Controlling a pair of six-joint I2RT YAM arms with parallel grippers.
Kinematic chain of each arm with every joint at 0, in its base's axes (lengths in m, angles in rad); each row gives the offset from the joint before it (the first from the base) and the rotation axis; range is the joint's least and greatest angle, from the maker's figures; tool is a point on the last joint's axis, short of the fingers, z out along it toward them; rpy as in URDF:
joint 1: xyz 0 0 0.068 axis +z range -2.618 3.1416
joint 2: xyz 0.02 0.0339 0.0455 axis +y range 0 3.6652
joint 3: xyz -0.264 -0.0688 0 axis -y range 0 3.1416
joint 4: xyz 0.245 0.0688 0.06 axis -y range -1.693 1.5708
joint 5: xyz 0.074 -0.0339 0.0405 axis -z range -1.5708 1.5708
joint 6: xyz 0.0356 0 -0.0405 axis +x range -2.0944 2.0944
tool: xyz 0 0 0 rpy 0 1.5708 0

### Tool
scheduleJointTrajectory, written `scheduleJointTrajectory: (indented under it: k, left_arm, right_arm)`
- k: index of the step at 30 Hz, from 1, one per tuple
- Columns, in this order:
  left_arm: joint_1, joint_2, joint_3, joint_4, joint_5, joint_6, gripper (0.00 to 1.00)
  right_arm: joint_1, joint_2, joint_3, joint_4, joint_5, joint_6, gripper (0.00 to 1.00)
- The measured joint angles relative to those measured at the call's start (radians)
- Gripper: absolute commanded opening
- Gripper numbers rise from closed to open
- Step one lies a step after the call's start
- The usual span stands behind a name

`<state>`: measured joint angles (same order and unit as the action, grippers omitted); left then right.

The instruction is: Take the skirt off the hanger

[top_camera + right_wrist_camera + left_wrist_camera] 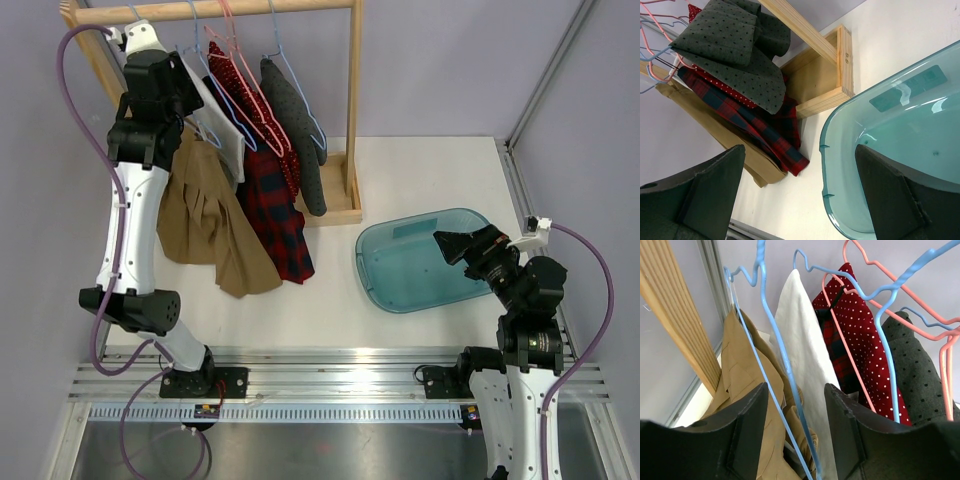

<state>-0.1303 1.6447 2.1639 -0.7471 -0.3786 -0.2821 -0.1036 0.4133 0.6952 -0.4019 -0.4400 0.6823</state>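
A tan skirt [205, 225] hangs on a light blue wire hanger [785, 360] at the left end of the wooden rail [220, 10]; in the left wrist view the tan skirt [742, 370] bunches under the hanger. My left gripper [195, 100] is raised among the hangers. In its own view the left gripper [796, 390] is open, and two blue hanger wires run between the jaws without being pinched. My right gripper [450, 243] is open and empty over the teal tub [400, 290]; its wrist view shows the right gripper [800, 150] above the tub's rim [825, 145].
Beside the tan skirt hang a white garment [805, 340], a red polka-dot piece [865, 340], a red plaid piece [280, 215] and a grey dotted piece [300, 130], on blue and pink hangers. The rack's wooden post and foot [352, 120] stand near the tub.
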Motion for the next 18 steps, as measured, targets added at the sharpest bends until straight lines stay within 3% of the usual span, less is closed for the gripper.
scheduleJointTrajectory:
  k: [3,6,7,9,18]
  left_arm:
    - [0.0,0.005,0.0,0.001,0.0,0.002,0.42]
    - [0.0,0.019,0.005,-0.003,0.0,0.002,0.28]
    - [0.0,0.027,0.012,-0.008,0.0,0.005,0.1]
    - [0.0,0.035,0.016,-0.019,0.0,0.008,0.0]
    - [-0.007,0.023,0.016,-0.031,0.0,0.034,0.0]
  right_arm:
    - [0.0,0.0,0.0,0.0,0.0,0.003,0.99]
    - [0.0,-0.002,0.0,0.0,0.0,0.003,0.99]
    - [0.0,-0.002,0.0,0.0,0.0,0.003,1.0]
    - [0.0,-0.003,-0.001,0.0,0.0,0.003,1.0]
    - [0.0,0.066,-0.016,0.083,-0.134,0.028,0.99]
